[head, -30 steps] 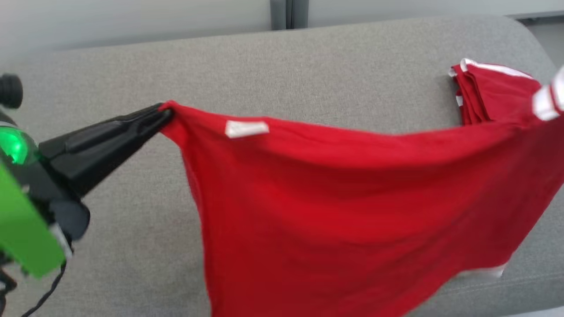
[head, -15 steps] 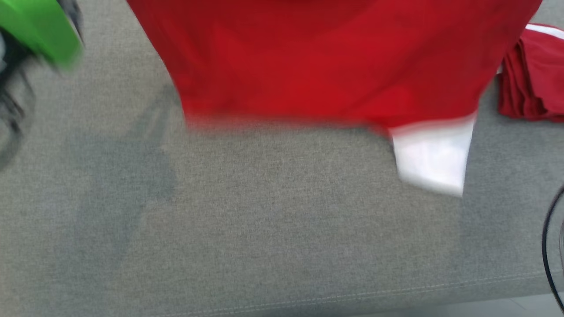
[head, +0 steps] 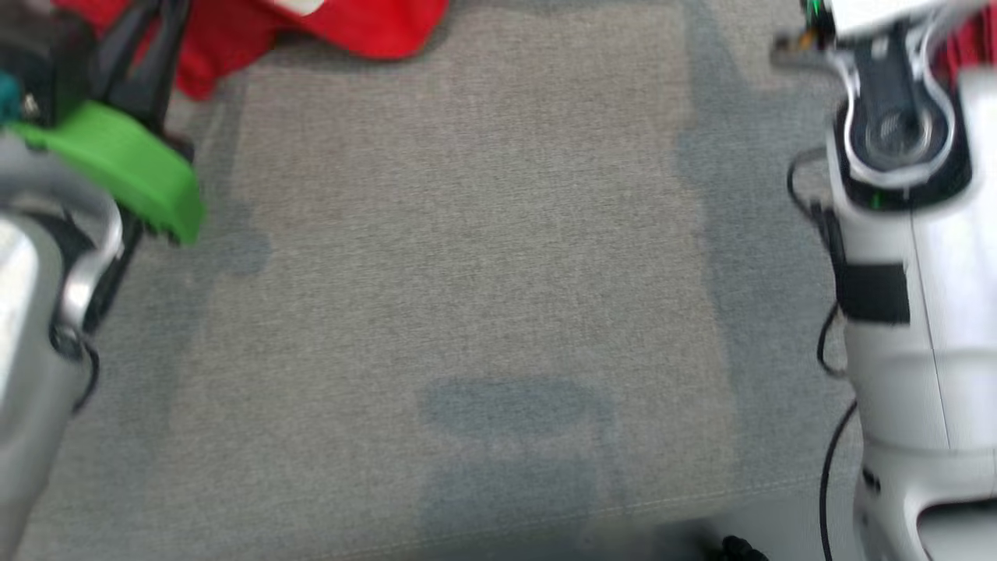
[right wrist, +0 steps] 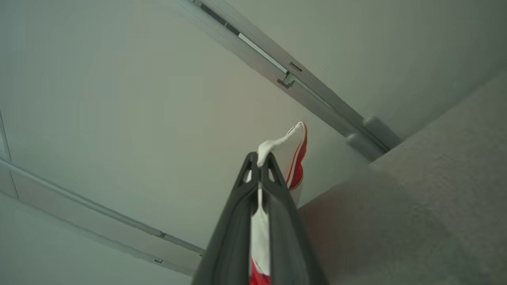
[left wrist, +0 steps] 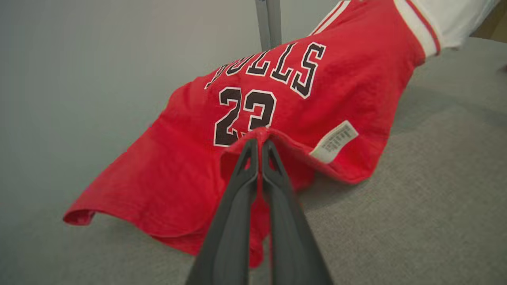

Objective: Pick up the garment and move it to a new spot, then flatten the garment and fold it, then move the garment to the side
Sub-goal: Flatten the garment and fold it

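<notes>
Both grippers are clamped on the jersey (left wrist: 317, 91). The left gripper (left wrist: 260, 143) pinches a red edge at the middle of its wrist view, and the right gripper (right wrist: 260, 160) holds a white sleeve. The jersey sags between them, and its low end seems to rest on the grey cushion (head: 467, 273) at the head view's top left. I'd call this the laying-out step. Next it needs lowering taut, then spreading flat.

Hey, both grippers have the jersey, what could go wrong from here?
The right gripper pinches just the edge of the white sleeve, so it may slip out under tension. The left gripper grips a bunched edge of the jersey; that fold could stay creased when it's laid flat.
</notes>
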Controlling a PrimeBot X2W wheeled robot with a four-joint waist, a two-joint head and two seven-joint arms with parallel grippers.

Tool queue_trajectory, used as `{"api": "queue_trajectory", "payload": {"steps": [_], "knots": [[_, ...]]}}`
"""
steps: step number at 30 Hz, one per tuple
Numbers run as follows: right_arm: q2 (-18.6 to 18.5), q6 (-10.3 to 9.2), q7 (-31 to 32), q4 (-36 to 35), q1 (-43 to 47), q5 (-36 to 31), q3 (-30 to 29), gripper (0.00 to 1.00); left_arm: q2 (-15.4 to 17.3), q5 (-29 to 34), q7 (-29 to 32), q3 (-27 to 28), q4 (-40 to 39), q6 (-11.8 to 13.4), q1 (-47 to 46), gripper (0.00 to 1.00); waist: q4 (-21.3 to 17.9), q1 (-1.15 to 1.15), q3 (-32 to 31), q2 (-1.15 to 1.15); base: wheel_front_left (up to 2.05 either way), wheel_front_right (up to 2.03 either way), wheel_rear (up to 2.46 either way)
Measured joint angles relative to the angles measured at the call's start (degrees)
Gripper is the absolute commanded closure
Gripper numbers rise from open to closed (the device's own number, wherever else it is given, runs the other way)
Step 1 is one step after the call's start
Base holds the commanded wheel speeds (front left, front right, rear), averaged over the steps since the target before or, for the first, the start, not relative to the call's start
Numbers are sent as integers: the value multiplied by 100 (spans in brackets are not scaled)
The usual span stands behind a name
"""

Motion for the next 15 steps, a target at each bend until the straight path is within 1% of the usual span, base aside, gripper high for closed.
{"api": "queue_trajectory", "payload": {"steps": [1,2,4,5,7,11,15], "knots": [[2,27,-33,-5,310,155,-49,100,-10,-96,-140,34,135,33,254,100,-54,0,43,0,0,0,0],[-53,118,-115,-10,584,259,-113,100,-26,-144,-314,30,255,52,474,100,-100,-2,87,0,0,0,0],[-241,268,-248,24,1129,303,-202,100,-129,-204,-573,-36,567,79,965,100,-191,-2,150,0,0,0,0],[-288,309,-303,63,1383,357,-235,100,-160,-225,-687,-60,721,90,1231,100,-231,-2,166,0,0,0,0],[-316,474,-326,160,1835,333,-142,100,-198,-319,-1028,48,944,188,1675,100,-294,-1,159,0,0,0,0],[-279,686,-428,376,2308,271,30,100,-280,-512,-1504,322,1198,301,1836,100,-345,-2,22,0,0,0,0],[-293,854,-513,469,2462,210,76,100,-415,-594,-1775,282,1285,219,2037,100,-340,-2,-198,0,0,0,0]]}}
